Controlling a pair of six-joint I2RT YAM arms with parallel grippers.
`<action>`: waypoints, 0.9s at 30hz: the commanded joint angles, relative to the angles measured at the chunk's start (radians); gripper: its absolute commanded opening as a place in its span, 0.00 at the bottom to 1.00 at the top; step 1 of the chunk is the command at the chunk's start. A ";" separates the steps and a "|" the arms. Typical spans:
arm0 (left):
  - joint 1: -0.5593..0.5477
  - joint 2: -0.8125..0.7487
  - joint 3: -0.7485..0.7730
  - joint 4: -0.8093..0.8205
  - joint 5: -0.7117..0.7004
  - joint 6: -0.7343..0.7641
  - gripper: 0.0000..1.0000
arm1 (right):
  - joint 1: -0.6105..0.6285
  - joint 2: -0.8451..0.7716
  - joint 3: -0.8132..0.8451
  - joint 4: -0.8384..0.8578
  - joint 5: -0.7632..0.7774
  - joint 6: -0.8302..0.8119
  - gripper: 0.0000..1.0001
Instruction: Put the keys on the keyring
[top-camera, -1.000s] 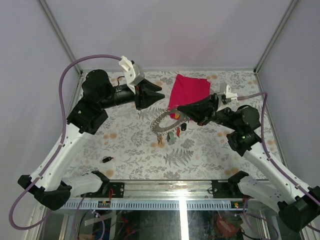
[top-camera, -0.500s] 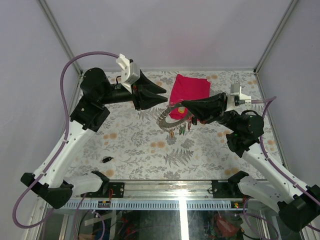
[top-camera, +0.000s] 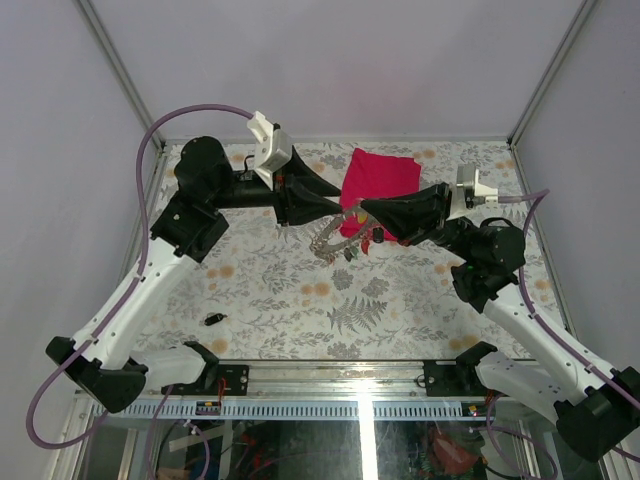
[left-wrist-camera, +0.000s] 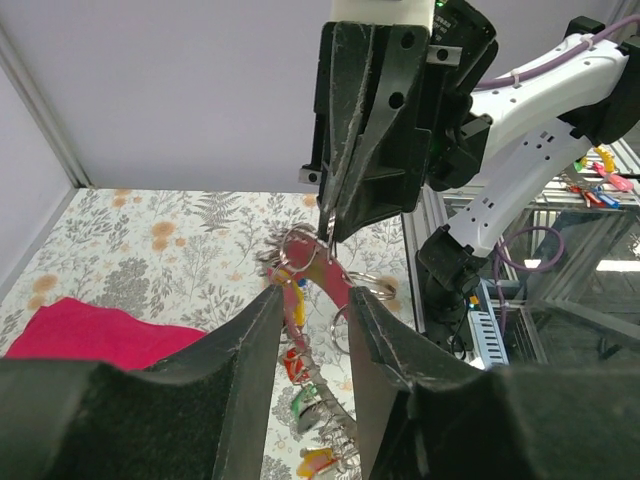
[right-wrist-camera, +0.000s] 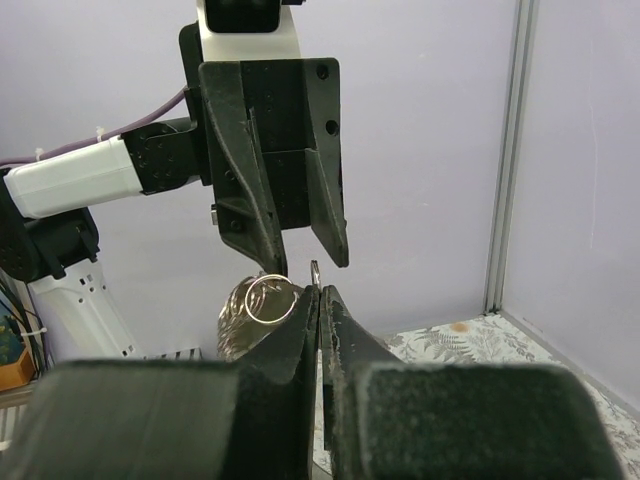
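Note:
The keyring (top-camera: 329, 238) is a grey metal band held up in the air over the middle of the table. My right gripper (top-camera: 362, 211) is shut on its upper edge, and a thin metal rim sticks up between the fingertips (right-wrist-camera: 308, 300). Several small keys (top-camera: 352, 251) with coloured heads dangle from it. In the left wrist view the keyring (left-wrist-camera: 322, 282) is just beyond the fingertips of my left gripper (left-wrist-camera: 312, 296), which is part open. The keys (left-wrist-camera: 300, 400) hang below, and the right gripper (left-wrist-camera: 327, 226) pinches the ring from above.
A red folded cloth (top-camera: 380, 178) lies at the back of the floral table, just behind both grippers. A small black item (top-camera: 213, 319), perhaps a key, rests at the front left. The metal rail (top-camera: 330, 378) with the arm bases runs along the near edge.
The right gripper has raised the keyring. The left gripper has swung right, so its open fingers now point at the ring, just short of it.

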 joint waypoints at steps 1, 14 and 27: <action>-0.033 0.011 -0.003 0.063 0.014 -0.013 0.34 | 0.004 0.001 0.069 0.066 0.046 -0.024 0.00; -0.055 -0.002 0.000 0.037 -0.068 0.009 0.35 | 0.005 -0.022 0.108 -0.084 0.021 -0.130 0.00; -0.055 -0.047 -0.020 0.014 -0.237 0.021 0.49 | 0.003 -0.026 0.373 -0.766 -0.057 -0.481 0.00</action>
